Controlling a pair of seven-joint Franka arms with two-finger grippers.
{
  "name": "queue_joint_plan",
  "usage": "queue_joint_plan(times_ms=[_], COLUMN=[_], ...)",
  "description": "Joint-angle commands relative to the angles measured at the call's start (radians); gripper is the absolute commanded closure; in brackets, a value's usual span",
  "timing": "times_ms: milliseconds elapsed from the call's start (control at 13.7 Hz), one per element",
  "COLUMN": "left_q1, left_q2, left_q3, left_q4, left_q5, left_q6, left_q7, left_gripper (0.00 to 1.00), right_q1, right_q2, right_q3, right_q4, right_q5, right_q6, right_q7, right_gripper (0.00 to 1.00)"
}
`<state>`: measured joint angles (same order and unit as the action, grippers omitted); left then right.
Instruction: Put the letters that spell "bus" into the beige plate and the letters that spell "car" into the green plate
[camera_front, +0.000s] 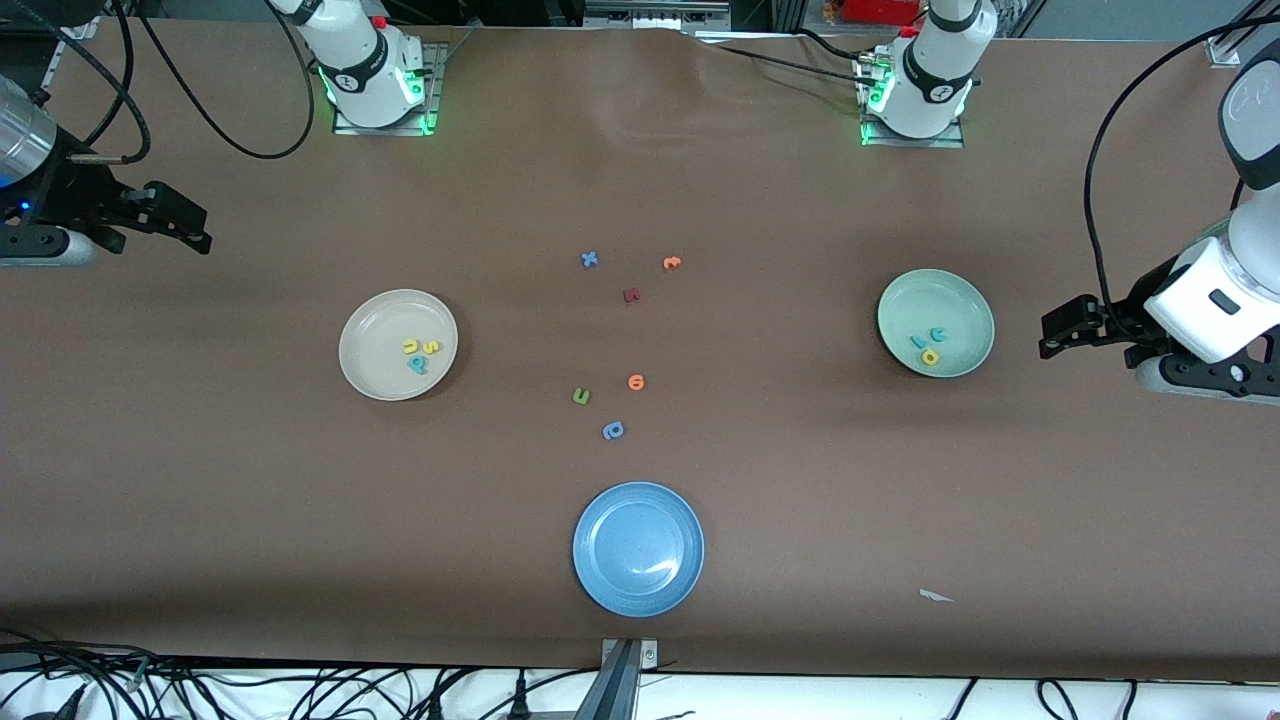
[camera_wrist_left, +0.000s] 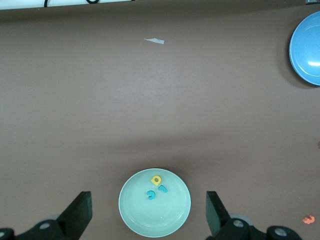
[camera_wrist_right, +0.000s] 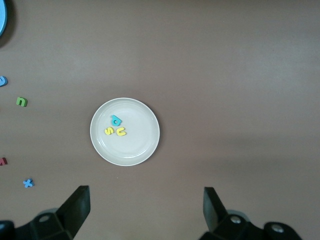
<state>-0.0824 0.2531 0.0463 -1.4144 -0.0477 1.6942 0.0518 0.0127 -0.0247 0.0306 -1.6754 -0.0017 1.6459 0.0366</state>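
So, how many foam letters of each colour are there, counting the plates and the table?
Teal letters: 3
Yellow letters: 3
Blue letters: 2
Orange letters: 2
Red letter: 1
Green letter: 1
Total: 12

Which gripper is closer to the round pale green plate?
Left. The left gripper hangs open beside the round pale green plate; the right gripper waits open at the table's other end.

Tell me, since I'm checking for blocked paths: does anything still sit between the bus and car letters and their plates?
Nothing visible does. The bus letters already lie in the beige plate, and the car letters in the green plate. Both end effectors, left and right, hang open at the table's ends.
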Motion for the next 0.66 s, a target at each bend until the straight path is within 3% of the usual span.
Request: queue_joint_plan(times_ms=[0, 582], left_q1=[-0.005, -0.005], left_q2=[0.002, 0.003], left_q3=[0.001, 0.003], left_q4=[0.018, 0.018], left_q5=[-0.024, -0.018], left_q6=[-0.016, -0.016], left_q7=[0.017, 0.017], left_gripper=[0.00, 0.00], right_q1=[0.001, 0.001], right_q2=[0.006, 0.006], right_q3=[-0.001, -0.001], right_q4=[0.022, 0.022], right_q5=[0.008, 0.009], right_q6=[-0.020, -0.020], right_q7=[0.005, 0.002], right_gripper=[0.00, 0.00])
